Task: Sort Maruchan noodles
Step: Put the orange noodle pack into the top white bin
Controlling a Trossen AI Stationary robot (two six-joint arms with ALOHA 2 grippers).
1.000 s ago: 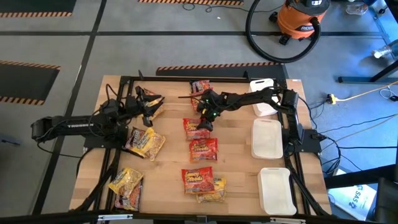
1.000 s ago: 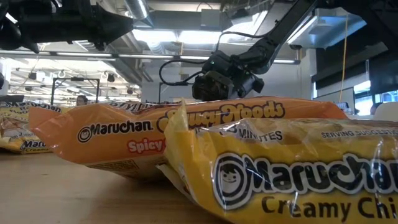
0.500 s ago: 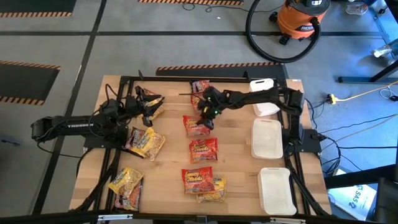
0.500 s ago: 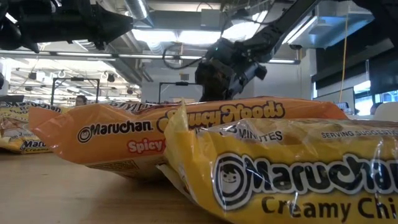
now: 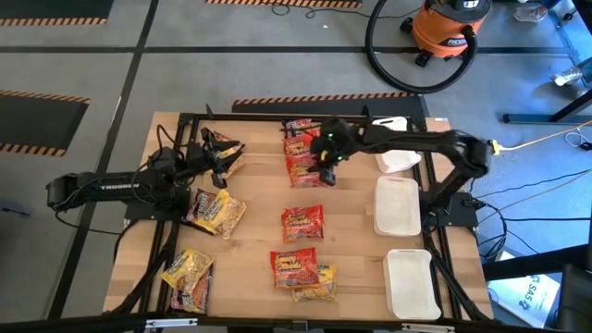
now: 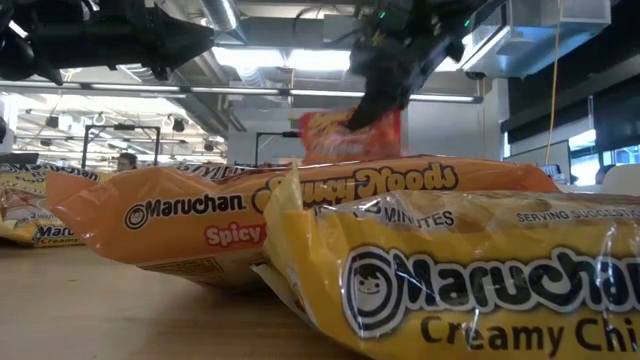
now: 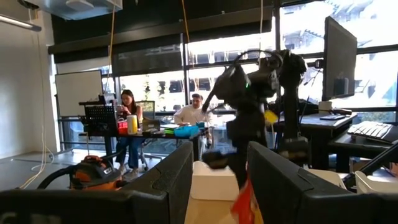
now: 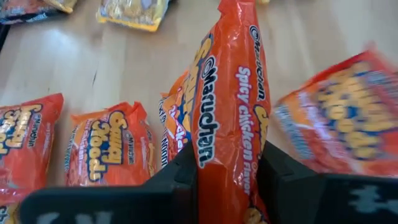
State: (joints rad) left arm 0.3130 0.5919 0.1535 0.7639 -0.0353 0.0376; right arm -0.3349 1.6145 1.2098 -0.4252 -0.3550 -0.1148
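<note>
1. The right gripper (image 5: 323,166) is clamped on a red noodle packet (image 8: 227,118), held above the table's (image 5: 250,250) far half.
2. Step in hand: carrying. Next, set it in a white tray.
3. The left gripper (image 5: 220,159) waits near the far left corner, fingers apart.

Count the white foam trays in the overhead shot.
3, in a column on the high view's right: far tray, partly crossed by the right arm; middle tray; near tray. None appears fully hidden.
</note>
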